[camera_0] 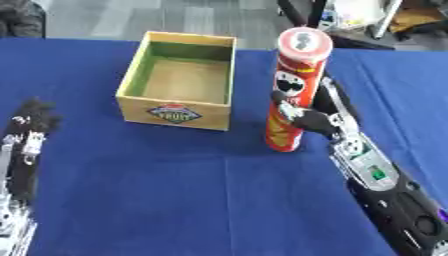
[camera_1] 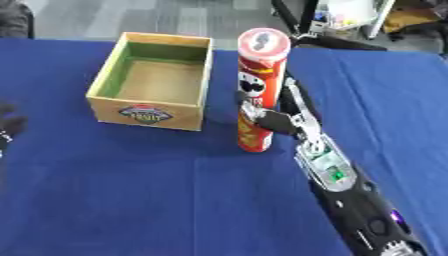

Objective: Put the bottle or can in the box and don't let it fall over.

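my right hand (camera_0: 308,116) is wrapped round the tall red can (camera_0: 296,90) – gotta lift it straight up w/o tilting, then lower slow into the box (camera_0: 178,118) imo.

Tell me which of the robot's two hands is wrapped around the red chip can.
The right hand: its fingers curl round the upright red chip can beside the wooden box. The left hand rests open at the table's left edge, holding nothing.
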Controlling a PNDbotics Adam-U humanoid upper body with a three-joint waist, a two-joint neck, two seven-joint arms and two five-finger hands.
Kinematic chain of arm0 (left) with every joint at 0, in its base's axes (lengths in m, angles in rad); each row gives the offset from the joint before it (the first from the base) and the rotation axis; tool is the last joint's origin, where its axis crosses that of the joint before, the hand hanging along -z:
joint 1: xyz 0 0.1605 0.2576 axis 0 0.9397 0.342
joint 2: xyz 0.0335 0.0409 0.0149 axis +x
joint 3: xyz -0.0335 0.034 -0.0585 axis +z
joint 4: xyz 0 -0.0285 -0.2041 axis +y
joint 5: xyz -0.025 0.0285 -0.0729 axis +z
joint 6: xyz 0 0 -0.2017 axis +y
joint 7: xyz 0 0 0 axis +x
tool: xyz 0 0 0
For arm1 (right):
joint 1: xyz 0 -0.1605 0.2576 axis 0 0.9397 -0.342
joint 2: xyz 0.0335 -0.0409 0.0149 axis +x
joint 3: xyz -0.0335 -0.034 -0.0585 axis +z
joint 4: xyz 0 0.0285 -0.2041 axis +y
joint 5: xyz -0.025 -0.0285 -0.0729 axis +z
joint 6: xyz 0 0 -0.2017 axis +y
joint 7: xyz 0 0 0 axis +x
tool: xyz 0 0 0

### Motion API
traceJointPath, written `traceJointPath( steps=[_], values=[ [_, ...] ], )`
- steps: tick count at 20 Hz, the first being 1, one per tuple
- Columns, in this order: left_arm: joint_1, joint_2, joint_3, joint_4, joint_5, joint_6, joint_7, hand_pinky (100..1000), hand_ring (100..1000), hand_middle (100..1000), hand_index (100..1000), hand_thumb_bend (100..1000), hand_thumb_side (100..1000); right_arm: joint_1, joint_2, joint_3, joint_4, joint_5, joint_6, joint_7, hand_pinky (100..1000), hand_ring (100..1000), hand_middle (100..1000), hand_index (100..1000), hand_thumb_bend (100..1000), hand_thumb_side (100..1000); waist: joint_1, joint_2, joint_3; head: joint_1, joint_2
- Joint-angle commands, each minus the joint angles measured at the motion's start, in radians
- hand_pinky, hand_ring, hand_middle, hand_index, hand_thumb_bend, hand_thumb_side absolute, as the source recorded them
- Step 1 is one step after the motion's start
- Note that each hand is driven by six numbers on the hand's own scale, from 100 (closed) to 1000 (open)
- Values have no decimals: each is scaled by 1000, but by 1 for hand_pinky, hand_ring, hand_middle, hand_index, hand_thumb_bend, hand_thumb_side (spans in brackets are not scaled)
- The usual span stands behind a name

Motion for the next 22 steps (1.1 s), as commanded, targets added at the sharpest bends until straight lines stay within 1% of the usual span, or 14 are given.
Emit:
traceJointPath(
  steps=[1, 3, 6, 9, 16, 22],
  values=[
    [-11, 9, -1, -17, 3, 0, -3, 872, 797, 818, 949, 468, 746, -13, -8, -7, 0, -3, 3, -10, 540, 509, 477, 738, 100, 100, 3, -13, 1, -3, -5],
    [-11, 9, -1, -16, 3, 0, -3, 872, 796, 818, 949, 468, 746, -13, -8, -8, 2, -7, 3, -22, 480, 458, 423, 673, 100, 100, 3, -13, 2, -2, -5],
    [-11, 9, -1, -16, 4, 0, -3, 871, 796, 818, 949, 468, 746, -13, -6, -10, 7, -24, 1, -57, 369, 350, 318, 541, 100, 100, 2, -12, 3, -3, -5],
    [-12, 10, -1, -17, 4, 0, -3, 871, 796, 818, 949, 468, 746, -18, -7, -8, 10, -55, -1, -96, 327, 307, 271, 482, 100, 100, 2, -13, 3, -3, -5],
    [-13, 10, -3, -17, 5, 0, -5, 871, 795, 817, 949, 467, 745, -56, -32, -3, -11, -101, 5, -106, 318, 297, 257, 468, 100, 100, 2, -14, 5, -6, -9],
    [-17, 6, -9, -22, 8, 1, -10, 871, 795, 817, 949, 467, 744, -136, -76, -4, -35, -114, 33, -101, 316, 296, 256, 469, 100, 100, 6, -11, 24, -19, -22]
  ],
)
